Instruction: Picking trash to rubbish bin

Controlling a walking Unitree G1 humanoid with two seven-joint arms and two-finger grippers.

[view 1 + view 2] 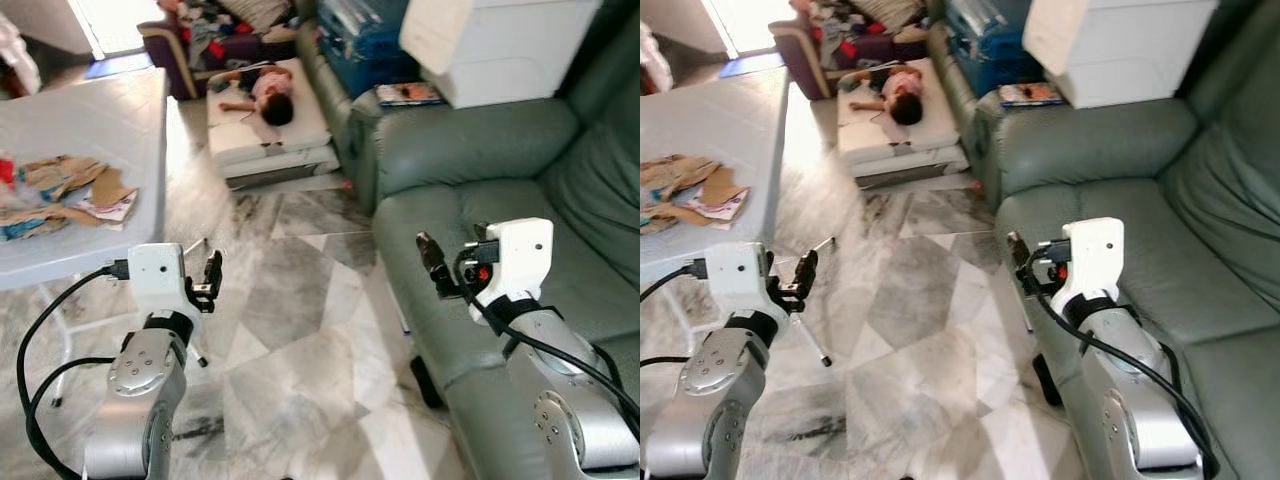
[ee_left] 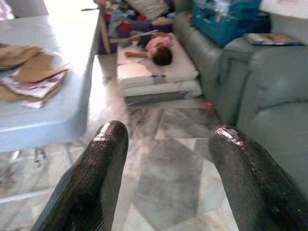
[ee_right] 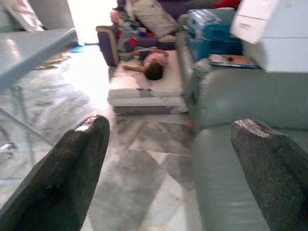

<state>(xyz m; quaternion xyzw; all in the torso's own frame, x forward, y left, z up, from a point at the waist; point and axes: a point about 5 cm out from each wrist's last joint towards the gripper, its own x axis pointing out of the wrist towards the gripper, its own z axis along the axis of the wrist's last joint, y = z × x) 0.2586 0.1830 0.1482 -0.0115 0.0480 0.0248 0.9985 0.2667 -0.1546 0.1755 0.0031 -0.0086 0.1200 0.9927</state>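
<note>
Your left gripper (image 1: 211, 280) hangs over the grey marble floor (image 1: 300, 340), fingers spread and holding nothing. Ahead of it and to its left, torn brown cardboard and paper scraps (image 1: 65, 195) lie on the pale blue plastic table (image 1: 110, 120). Your right gripper (image 1: 436, 266), also spread and empty, hovers over the edge of the grey-green leather sofa (image 1: 480, 160). Well beyond both, a person (image 1: 268, 92) lies on a white mattress (image 1: 262, 135).

Left hand (image 1: 212, 278) beside white table (image 1: 100, 130) (cardboard scraps (image 1: 65, 195) on top), right hand (image 1: 433, 262) over green sofa (image 1: 500, 190)

two claws (image 1: 212, 278) (image 1: 433, 262); one table (image 1: 110, 130); one sofa (image 1: 480, 160)
</note>
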